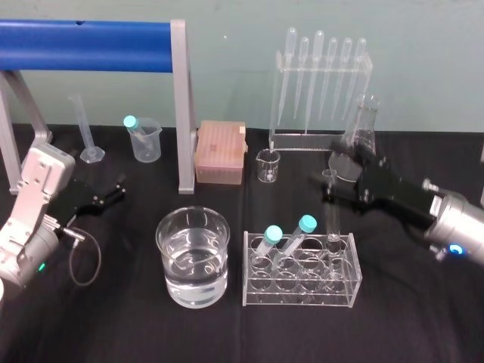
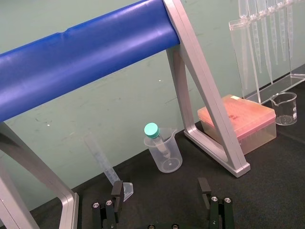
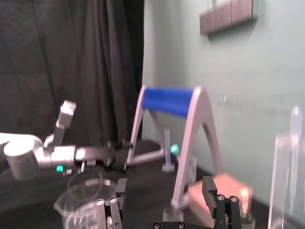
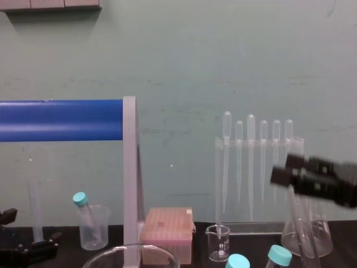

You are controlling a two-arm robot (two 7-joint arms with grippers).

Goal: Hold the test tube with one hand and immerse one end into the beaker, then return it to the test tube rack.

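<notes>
Fingers (image 3: 208, 187) of right hand (image 1: 328, 189) spread level near test tube (image 1: 333, 221).

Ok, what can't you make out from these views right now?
Head view: whether the right gripper touches the test tube; it is blurred and overlaps the tube.
Chest view: the beaker is cut off by the bottom edge, hiding its water level.
Chest view: the right gripper is a blur, its opening unreadable there.
The left gripper, parked at left, is not in doubt.
</notes>
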